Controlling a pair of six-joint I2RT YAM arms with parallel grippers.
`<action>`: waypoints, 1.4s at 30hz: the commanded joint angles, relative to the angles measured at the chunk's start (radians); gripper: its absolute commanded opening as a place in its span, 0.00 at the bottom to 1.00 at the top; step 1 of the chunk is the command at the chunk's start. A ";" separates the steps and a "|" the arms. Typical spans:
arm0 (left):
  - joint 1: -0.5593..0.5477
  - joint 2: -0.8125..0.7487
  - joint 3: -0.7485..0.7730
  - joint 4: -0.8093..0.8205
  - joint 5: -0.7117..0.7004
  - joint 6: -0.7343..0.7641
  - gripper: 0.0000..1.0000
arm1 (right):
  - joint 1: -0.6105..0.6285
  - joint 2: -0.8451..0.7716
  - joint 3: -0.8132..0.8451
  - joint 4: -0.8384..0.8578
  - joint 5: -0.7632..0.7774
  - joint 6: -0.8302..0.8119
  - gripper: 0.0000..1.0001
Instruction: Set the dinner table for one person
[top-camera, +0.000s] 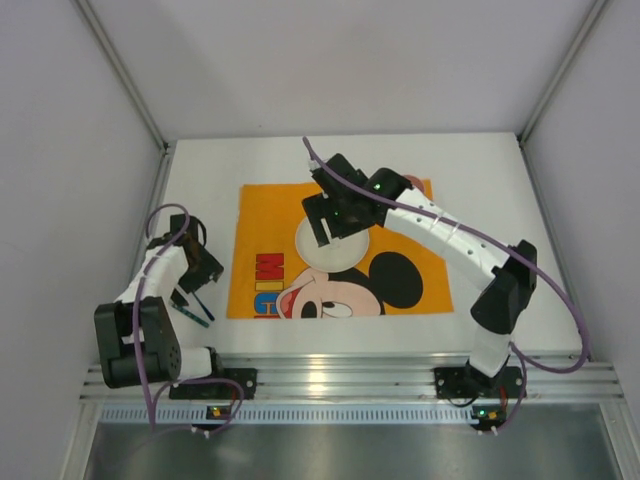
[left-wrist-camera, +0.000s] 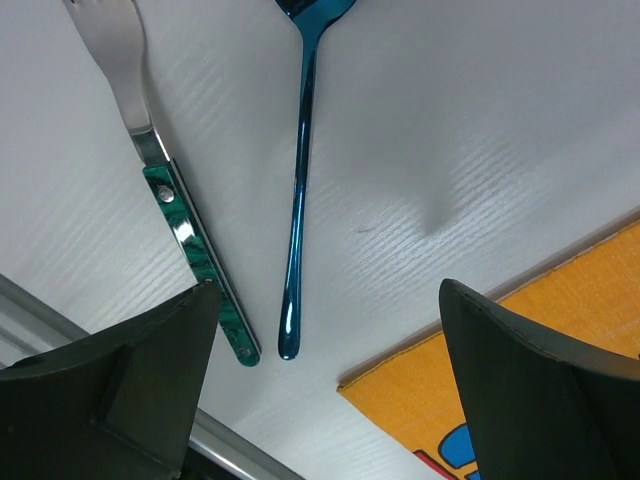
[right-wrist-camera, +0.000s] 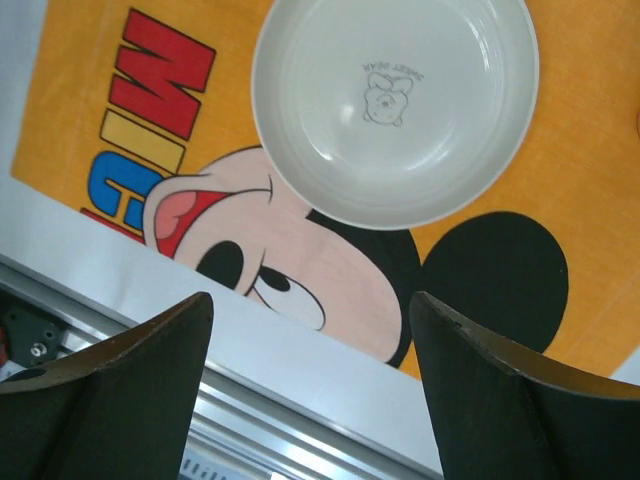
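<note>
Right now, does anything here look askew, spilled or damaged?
Only the cutlery. The fork and blue spoon lie on the table beside the placemat, not parallel: their handle ends nearly meet while their heads splay apart. The white bowl sits upright and empty on the placemat. Nothing spilled or damaged.

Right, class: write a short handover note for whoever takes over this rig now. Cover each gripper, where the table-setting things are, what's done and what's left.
Left gripper: open, empty, above the fork and blue spoon.
Right gripper: open, empty, above the white bowl.
Where: the bowl sits on the orange placemat on the dinner table. Fork and spoon lie on bare tabletop left of the placemat, apart, handles converging.
Done: bowl is down.
Left: set the cutlery in place by the bowl; nothing else to place is in view.
</note>
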 joint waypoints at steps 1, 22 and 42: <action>0.019 0.011 -0.024 0.127 0.016 -0.029 0.96 | -0.010 -0.006 -0.005 -0.081 0.030 -0.036 0.79; 0.165 0.238 -0.055 0.373 0.128 0.001 0.57 | -0.007 0.037 -0.019 -0.122 0.003 -0.010 0.77; 0.164 0.327 0.091 0.298 0.103 0.138 0.00 | -0.046 0.014 -0.031 -0.101 0.032 0.004 0.76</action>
